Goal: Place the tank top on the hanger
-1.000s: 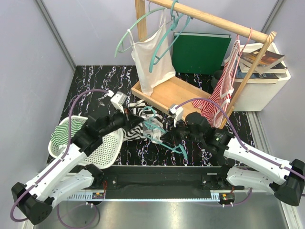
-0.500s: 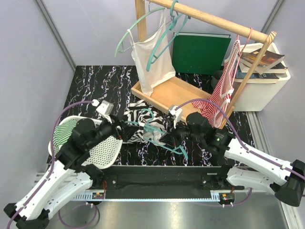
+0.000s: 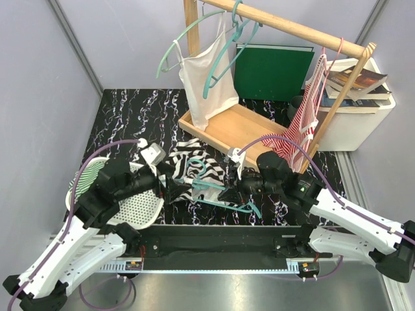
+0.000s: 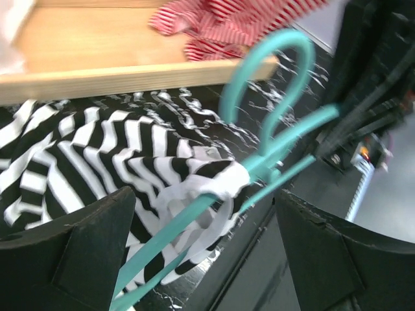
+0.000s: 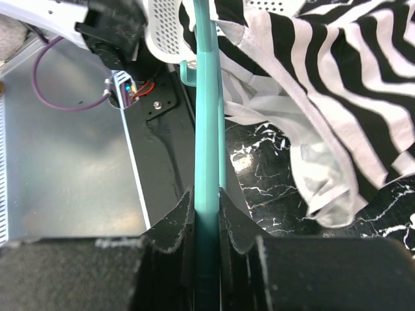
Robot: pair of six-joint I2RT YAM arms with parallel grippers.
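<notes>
right gripper (image 5: 206, 207) is pinching the hanger (image 5: 206, 116), jaws pressed onto one thin teal arm, which runs straight out from between the fingers. left gripper (image 4: 204, 201) is spread wide; its two black fingers (image 4: 71, 253) sit at either side of the wrist view, with the hanger and a bunch of cloth ahead in the gap. can't tell if either finger touches the cloth. the tank top (image 3: 188, 162) lies crumpled on the black marbled table (image 3: 130, 110), about mid-width and near the front edge, just in front of the wooden tray base (image 3: 227, 126) of the rack (image 3: 292, 26). a white-edged part of it is bunched around the hanger arm close to the hook, and the rest spreads flat toward the tray. the hook curls up above the cloth, pointing toward the rack. a white perforated basket (image 3: 139, 204) sits at the front-left of the table, partly under the left arm. on the rack rail hang a plain white top (image 3: 204, 84) with spare teal hangers (image 3: 224, 48), and a red-and-white striped garment (image 3: 301, 123) toward the right end. a green binder (image 3: 272, 71) stands at the back edge.
</notes>
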